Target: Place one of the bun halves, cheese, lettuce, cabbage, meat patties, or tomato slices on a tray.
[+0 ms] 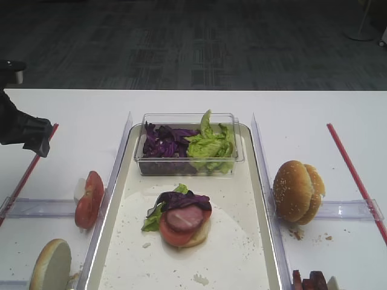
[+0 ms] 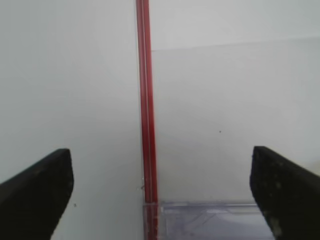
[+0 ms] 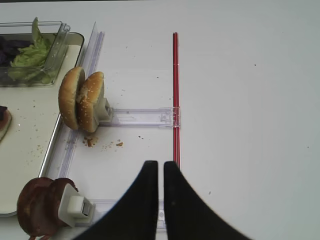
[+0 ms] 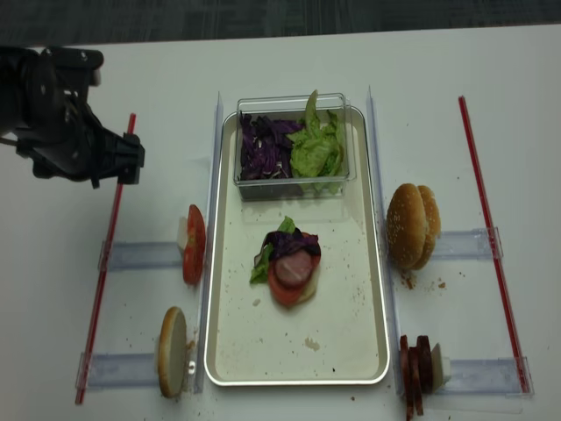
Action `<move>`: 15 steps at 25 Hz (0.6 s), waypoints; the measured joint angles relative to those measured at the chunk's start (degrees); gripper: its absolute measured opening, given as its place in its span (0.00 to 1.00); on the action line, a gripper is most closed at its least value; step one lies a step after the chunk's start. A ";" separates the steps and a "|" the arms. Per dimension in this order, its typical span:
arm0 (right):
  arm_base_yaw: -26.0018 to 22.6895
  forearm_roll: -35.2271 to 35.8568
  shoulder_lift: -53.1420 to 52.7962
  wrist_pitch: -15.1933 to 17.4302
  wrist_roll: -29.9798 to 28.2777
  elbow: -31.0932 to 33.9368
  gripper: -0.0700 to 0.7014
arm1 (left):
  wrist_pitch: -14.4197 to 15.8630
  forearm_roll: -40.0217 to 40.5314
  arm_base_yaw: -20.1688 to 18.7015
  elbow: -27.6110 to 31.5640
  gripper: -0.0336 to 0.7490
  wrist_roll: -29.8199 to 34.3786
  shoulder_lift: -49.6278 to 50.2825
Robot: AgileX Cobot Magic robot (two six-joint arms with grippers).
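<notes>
The silvery tray [image 1: 118,181] holds a stack: a bun half [image 1: 196,237], a tomato slice, a meat patty [image 1: 184,219], cabbage [image 1: 181,199] and lettuce [image 1: 152,220]. More tomato slices [image 1: 87,199] stand left of the tray, and a bun half [image 1: 51,266] stands at the front left. Two bun halves [image 3: 82,100] and meat patties [image 3: 37,205] stand to the right. Cheese is out of view. My left gripper [image 2: 162,170] hangs open and empty over a red strip [image 2: 145,110], far left of the tray. My right gripper [image 3: 161,165] is shut and empty, right of the tray.
A clear tub [image 1: 188,145] of purple cabbage and green lettuce sits at the tray's far end. Clear plastic rails [image 1: 36,207] and holders lie on both sides. Another red strip [image 1: 354,172] marks the right side. Crumbs [image 3: 105,144] lie by the right buns.
</notes>
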 joint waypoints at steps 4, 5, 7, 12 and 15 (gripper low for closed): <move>0.00 0.00 0.00 0.00 0.00 0.00 0.18 | 0.03 -0.22 0.00 2.41 0.86 0.00 -2.21; 0.00 0.00 0.00 0.00 0.00 0.00 0.18 | 0.03 -0.22 0.04 3.37 0.86 0.00 -3.00; 0.00 0.00 0.00 0.00 0.00 0.00 0.18 | 0.03 -0.22 0.04 5.26 0.86 0.00 -4.93; 0.00 0.00 0.00 0.00 0.00 0.00 0.18 | 0.03 -0.81 0.04 10.60 0.86 0.00 -10.47; 0.00 0.00 0.00 0.00 0.00 0.00 0.18 | 0.03 -1.79 0.04 13.44 0.86 0.00 -14.43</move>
